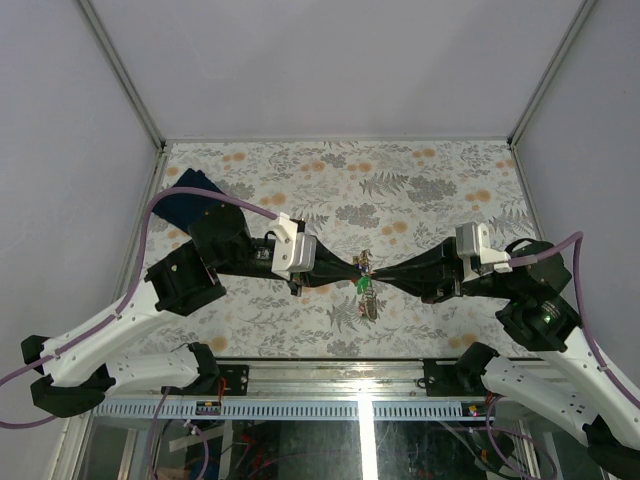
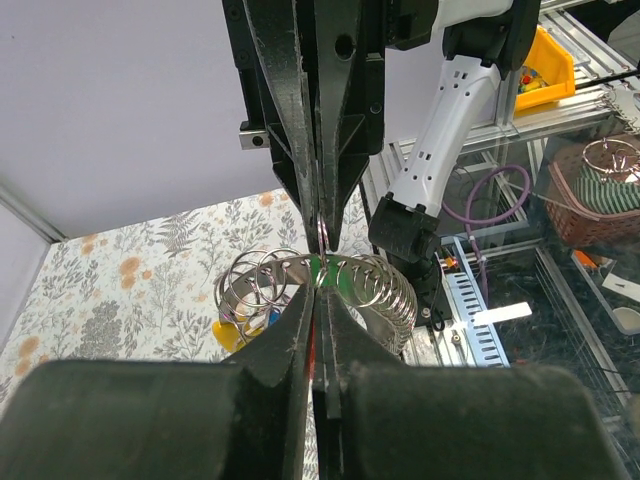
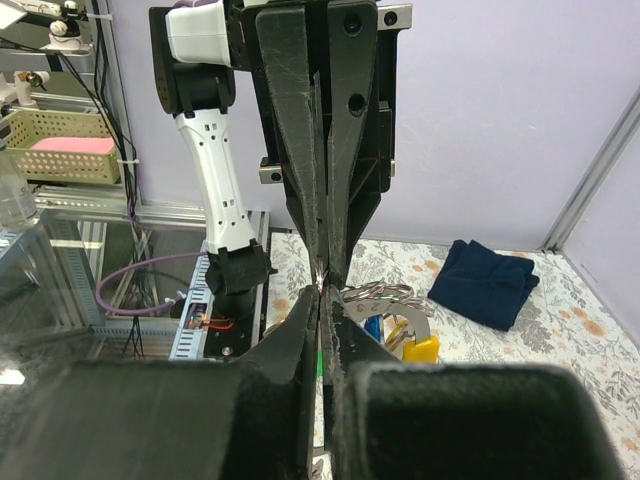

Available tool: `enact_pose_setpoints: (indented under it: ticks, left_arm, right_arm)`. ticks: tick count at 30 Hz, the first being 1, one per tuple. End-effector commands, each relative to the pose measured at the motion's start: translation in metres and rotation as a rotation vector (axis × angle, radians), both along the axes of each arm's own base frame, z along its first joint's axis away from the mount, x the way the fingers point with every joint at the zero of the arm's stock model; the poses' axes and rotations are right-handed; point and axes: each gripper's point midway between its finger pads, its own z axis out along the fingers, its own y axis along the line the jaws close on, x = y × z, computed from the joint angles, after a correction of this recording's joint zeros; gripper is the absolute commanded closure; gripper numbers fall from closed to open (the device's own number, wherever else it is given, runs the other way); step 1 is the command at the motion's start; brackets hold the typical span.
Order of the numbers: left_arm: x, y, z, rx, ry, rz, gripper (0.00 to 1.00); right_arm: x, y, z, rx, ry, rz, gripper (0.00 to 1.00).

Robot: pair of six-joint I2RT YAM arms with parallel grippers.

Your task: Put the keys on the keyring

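The left gripper (image 1: 354, 266) came in from 9 o'clock and the right gripper (image 1: 373, 268) from 3 o'clock, and they met tip to tip in one straight line. Both had their fingers squeezed tight. The left one seemed to pinch the green key (image 2: 320, 268), and the right one seemed to pinch the keyring (image 3: 388, 294). The other keys (image 1: 363, 290) hung toward 12 o'clock, just beside both tips. Below was a flowery table (image 1: 420, 190), with a blue cloth (image 1: 190, 195) far off at 10 o'clock and plain walls around.
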Motion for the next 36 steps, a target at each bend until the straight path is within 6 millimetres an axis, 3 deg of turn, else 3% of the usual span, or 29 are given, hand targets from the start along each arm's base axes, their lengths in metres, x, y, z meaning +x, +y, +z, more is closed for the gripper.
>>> enact_pose_setpoints:
  ticks: [1,36]
  left_arm:
    - [0.008,0.006,0.010,-0.039,-0.018,0.061,1.00]
    - [0.032,0.013,0.007,-0.149,0.132,0.102,1.00]
  right_arm:
    - [-0.017,-0.015,0.036,0.095,-0.108,0.010,1.00]
    - [-0.028,-0.021,0.046,0.109,-0.138,0.036,1.00]
